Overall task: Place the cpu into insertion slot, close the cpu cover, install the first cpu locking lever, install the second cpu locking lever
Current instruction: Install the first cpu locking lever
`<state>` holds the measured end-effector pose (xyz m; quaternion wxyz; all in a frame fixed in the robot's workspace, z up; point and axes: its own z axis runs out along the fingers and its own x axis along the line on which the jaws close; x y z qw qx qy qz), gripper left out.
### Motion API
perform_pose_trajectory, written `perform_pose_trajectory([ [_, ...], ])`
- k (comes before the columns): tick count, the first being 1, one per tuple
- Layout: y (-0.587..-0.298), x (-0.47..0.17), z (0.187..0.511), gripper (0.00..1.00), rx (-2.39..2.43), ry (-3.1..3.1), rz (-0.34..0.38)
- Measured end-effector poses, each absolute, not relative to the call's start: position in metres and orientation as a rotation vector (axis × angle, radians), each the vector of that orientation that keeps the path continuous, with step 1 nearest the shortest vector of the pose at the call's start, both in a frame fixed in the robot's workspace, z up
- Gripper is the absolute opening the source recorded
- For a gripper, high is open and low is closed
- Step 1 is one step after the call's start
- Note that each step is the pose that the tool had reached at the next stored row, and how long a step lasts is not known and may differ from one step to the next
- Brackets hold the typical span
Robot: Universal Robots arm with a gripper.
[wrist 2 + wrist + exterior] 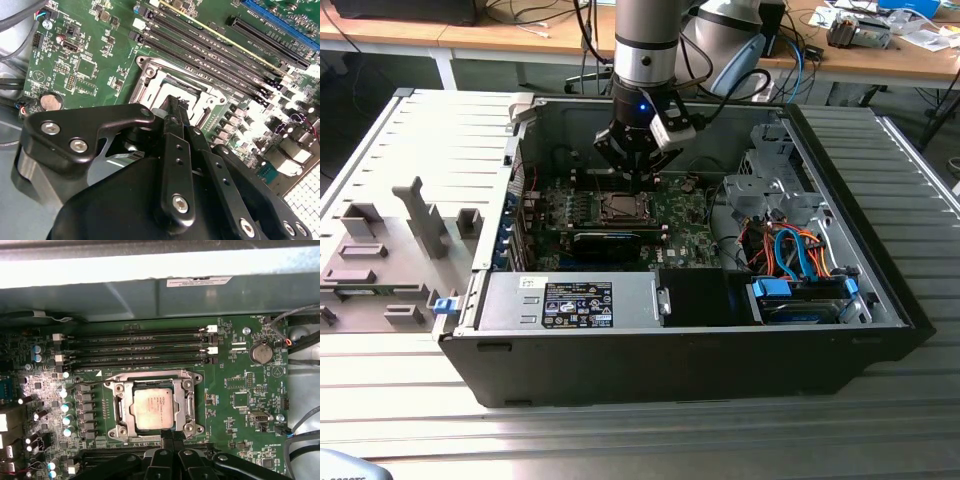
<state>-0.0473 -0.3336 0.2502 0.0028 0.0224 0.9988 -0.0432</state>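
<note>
The cpu [155,407], a square chip with a silvery-grey top, lies flat in the insertion slot [120,405] on the green motherboard. The metal cpu cover [189,399] lies down around it as a frame. A thin wire-like locking lever [95,382] runs along one side of the socket. My gripper [173,436] hovers at the socket's edge, shut, with its black fingers pressed together and nothing seen between them. In the second wrist view the gripper [172,106] covers part of the socket [150,75]. In the exterior view the gripper [636,183] hangs just above the socket [620,208].
Empty memory slots [135,347] run beside the socket, and a coin battery [260,353] sits further along the board. The case wall [150,295] rises close behind. A power supply [570,300], drive cage with blue and orange cables [800,260] and a grey fixture tray [390,240] surround the board.
</note>
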Motion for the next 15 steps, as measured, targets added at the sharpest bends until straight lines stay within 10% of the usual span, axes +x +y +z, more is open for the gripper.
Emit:
perform_pose_trajectory([
  [15, -0.3336, -0.0473, 0.2502, 0.11, 0.02, 3.132, -0.135],
])
